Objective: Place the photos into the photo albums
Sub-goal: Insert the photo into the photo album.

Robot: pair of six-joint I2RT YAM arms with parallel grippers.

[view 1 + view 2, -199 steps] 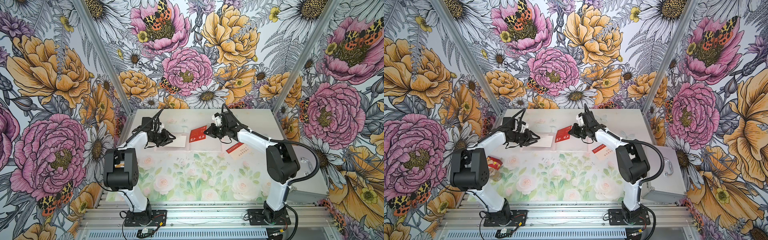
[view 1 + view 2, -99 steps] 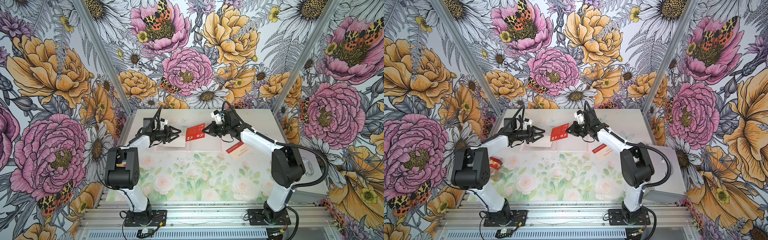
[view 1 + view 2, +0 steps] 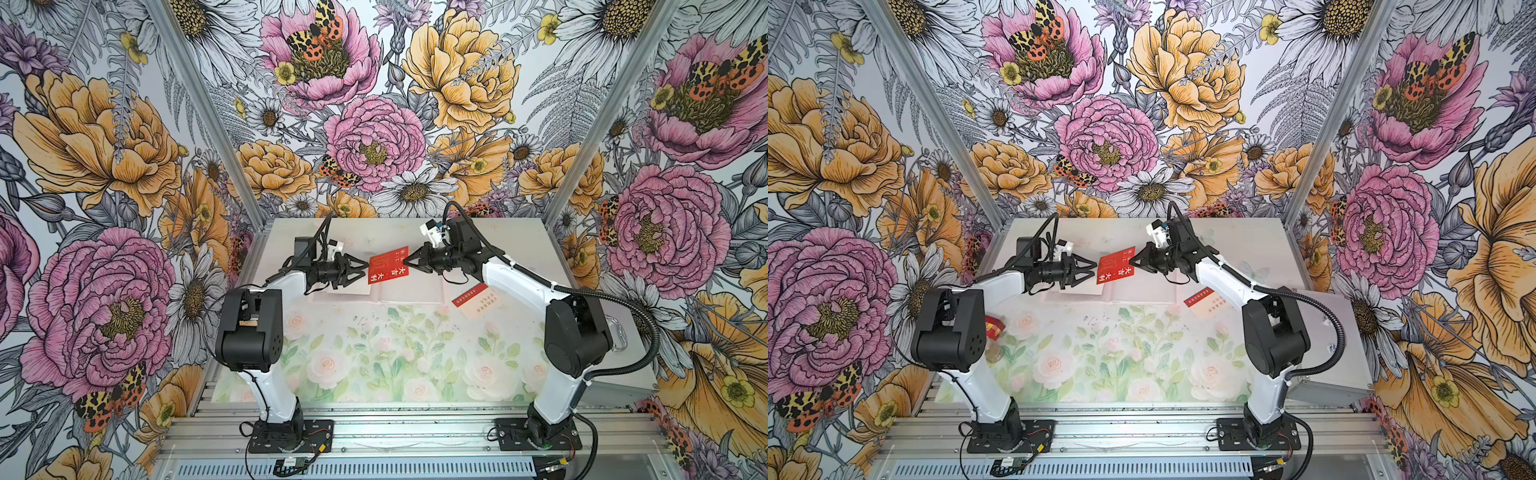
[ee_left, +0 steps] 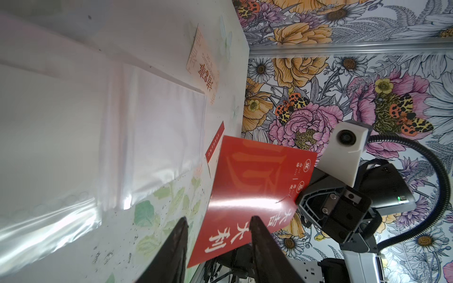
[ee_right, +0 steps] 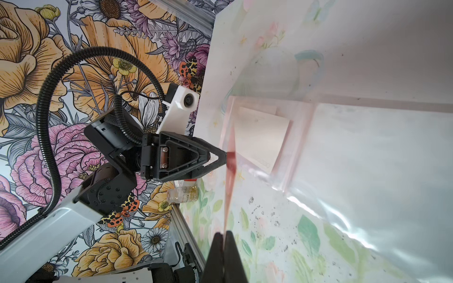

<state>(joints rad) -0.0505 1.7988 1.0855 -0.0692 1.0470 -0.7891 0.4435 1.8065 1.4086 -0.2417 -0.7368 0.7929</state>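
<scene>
One of the photos, a red card (image 3: 388, 270) with white Chinese characters, hangs in the air above the open photo album (image 3: 411, 293). My right gripper (image 3: 409, 262) is shut on its right edge, and the card shows edge-on in the right wrist view (image 5: 229, 196). My left gripper (image 3: 366, 271) is open, and in the left wrist view the card's (image 4: 245, 196) lower end stands between its fingers (image 4: 259, 235) without being pinched. The album's (image 4: 73, 122) clear sleeves lie flat on the table. A cream photo with a red stripe (image 3: 476, 300) lies right of the album, and another cream photo (image 4: 203, 66) lies farther back.
A red box (image 3: 994, 328) and a small bottle (image 3: 994, 353) lie at the table's left edge behind my left arm. A silver metal case (image 3: 1337, 345) sits off the table's right side. The flower-printed mat (image 3: 374, 357) covers the near half.
My left gripper has swung right from over the album to the card's left edge and opened a little wider. The right gripper has carried the card slightly left.
</scene>
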